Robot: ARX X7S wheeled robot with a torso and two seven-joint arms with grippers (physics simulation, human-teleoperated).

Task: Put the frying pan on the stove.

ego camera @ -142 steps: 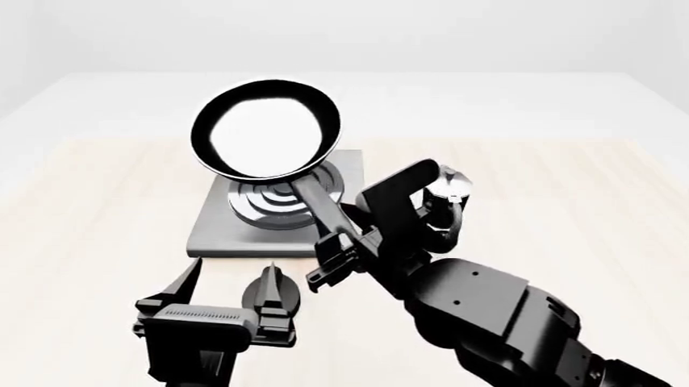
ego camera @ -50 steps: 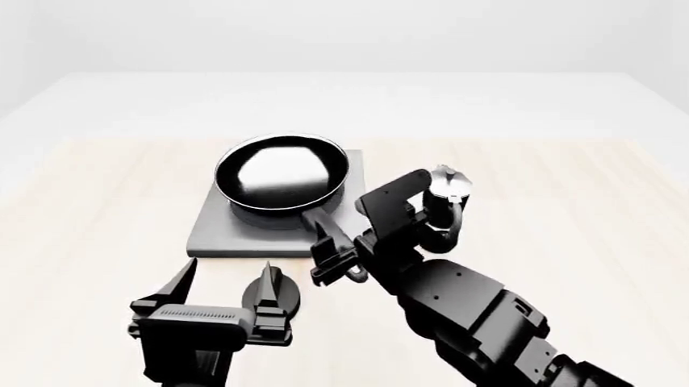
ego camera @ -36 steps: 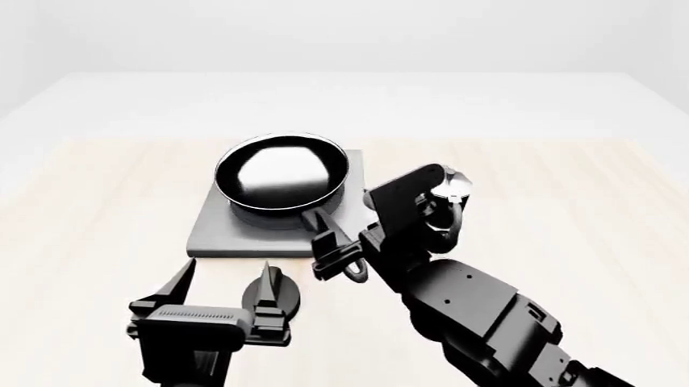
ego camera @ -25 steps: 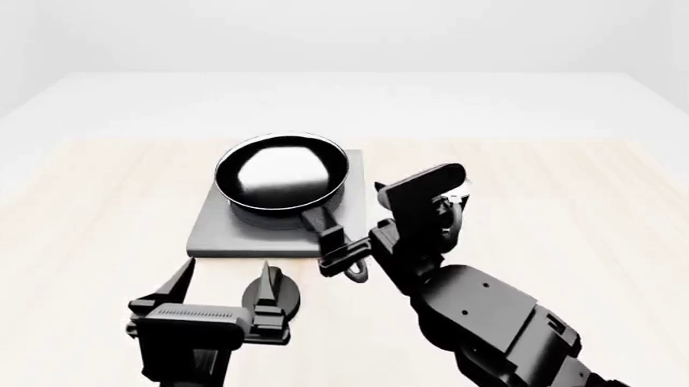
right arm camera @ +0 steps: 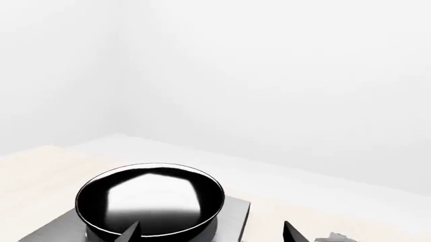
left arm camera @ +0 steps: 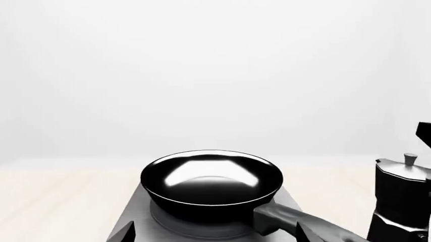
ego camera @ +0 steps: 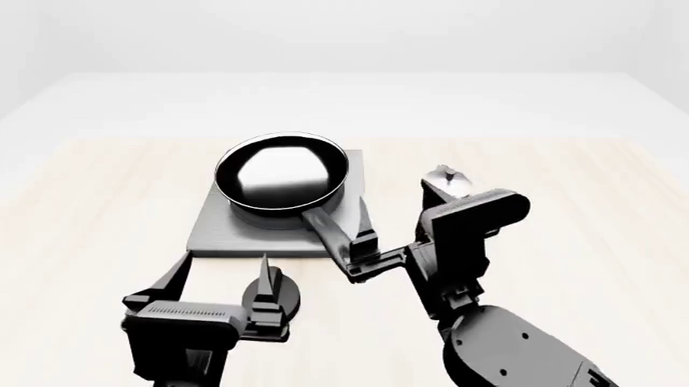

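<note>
On the table (ego camera: 97,210), toward the far middle: the stove (ego camera: 215,234), with the frying pan (ego camera: 282,173) seated on top of it and its handle (ego camera: 328,230) reaching back toward the robot, past the stove's near right corner. Right of the stove, partly hidden behind the right arm: the moka pot (ego camera: 447,181). Nearer the robot, in front of the stove's near edge: the left gripper (ego camera: 221,282), with the right gripper (ego camera: 364,254) to its right, beside the handle's end.
</note>
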